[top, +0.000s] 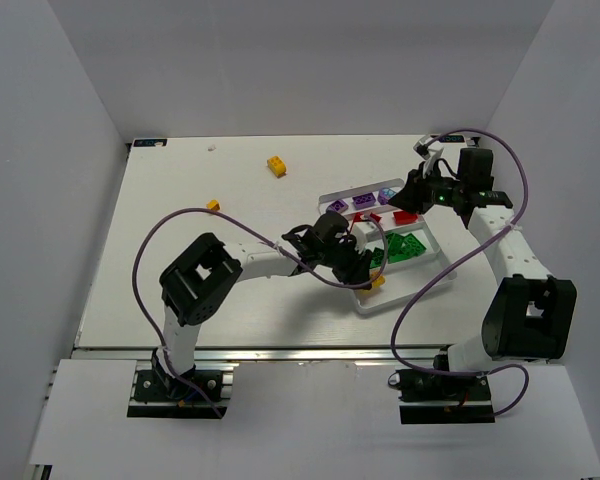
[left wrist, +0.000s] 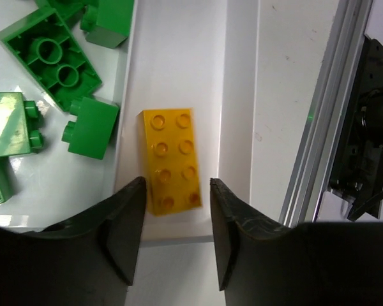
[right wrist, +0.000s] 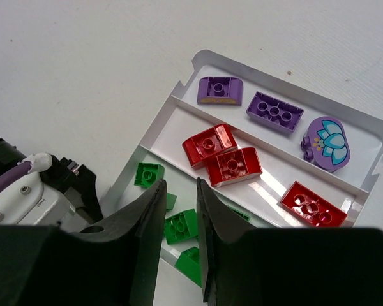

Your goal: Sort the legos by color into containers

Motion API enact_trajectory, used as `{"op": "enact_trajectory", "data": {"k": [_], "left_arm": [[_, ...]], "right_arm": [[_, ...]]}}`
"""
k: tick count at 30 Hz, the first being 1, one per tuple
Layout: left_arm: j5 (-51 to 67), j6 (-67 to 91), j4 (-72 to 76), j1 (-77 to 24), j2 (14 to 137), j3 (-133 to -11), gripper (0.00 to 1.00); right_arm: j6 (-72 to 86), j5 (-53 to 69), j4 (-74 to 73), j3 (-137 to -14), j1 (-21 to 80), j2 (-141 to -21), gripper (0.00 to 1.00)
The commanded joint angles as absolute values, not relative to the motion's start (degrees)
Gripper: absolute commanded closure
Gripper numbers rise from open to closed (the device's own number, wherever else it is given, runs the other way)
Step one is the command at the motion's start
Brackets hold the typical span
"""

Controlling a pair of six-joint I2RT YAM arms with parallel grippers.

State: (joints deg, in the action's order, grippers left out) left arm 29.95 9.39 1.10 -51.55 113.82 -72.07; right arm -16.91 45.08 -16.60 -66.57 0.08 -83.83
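Left gripper (left wrist: pixel 177 186): jaws parted a little wider than the yellow brick (left wrist: pixel 171 159), whose near end lay between the fingertips. A sliver of white floor showed beside the right finger, so the brick was judged let go, not clamped. Yellow brick: flat, studs up, alone in the outermost compartment of the tray (left wrist: pixel 241 115), its long axis running straight ahead of the hand and parallel to the dividers. To the hand's left, across one divider: green bricks (left wrist: pixel 50 58), jumbled, several on their sides. To the hand's right: the tray wall, then bare table (left wrist: pixel 281 76), then the metal rail (left wrist: pixel 325 127) at its edge. Right gripper (right wrist: pixel 178 191): hovering above the tray's far corner, fingers a narrow slot apart with nothing between them. Ahead of it lay red bricks (right wrist: pixel 233 164) in one compartment and purple bricks (right wrist: pixel 274 112) in the next beyond. Farthest, in the top view: a loose yellow brick (top: pixel 276 165) and a small orange piece (top: pixel 213 205) out on the table, well apart from the tray, behind the left hand and off to its left. Judgement: these two were what remained to sort. The left arm stood nearer them, and reaching either would call for the hand to lift clear and swing back round, away from the way it pointed.
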Motion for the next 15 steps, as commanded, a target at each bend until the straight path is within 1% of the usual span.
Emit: {"op": "enact_trajectory", "data": {"k": [1, 2, 5, 10, 11, 13, 14, 15], "left_arm": [[27.5, 8.2, 0.5, -51.4, 111.7, -74.1, 0.45], [27.1, 8.3, 0.6, -51.4, 111.5, -74.1, 0.4], [25.4, 8.6, 1.5, -51.4, 110.4, -74.1, 0.35], [22.4, 8.4, 0.9, -51.3, 108.1, -74.1, 0.36], [20.1, 8.2, 0.4, -51.3, 107.4, -74.0, 0.36], [17.2, 8.3, 0.4, -50.9, 104.7, -72.6, 0.4], [14.5, 8.7, 0.4, -50.5, 103.5, -71.9, 0.44], [12.9, 9.1, 0.4, -49.5, 100.8, -70.9, 0.5]], "right_arm": [[-17.6, 45.4, -16.0, -66.1, -0.1, -81.7, 0.68], [-17.5, 45.3, -16.0, -66.1, -0.1, -81.7, 0.68], [-17.7, 45.3, -16.0, -65.9, -0.1, -81.5, 0.68], [-17.8, 45.3, -15.9, -65.7, -0.1, -81.0, 0.68], [-17.8, 45.2, -15.9, -65.7, -0.1, -81.0, 0.68], [-18.1, 45.2, -16.0, -65.8, -0.1, -81.0, 0.67], [-18.3, 45.3, -15.9, -65.9, -0.1, -81.1, 0.67], [-18.4, 45.4, -15.9, -66.1, -0.1, -81.4, 0.67]]}}
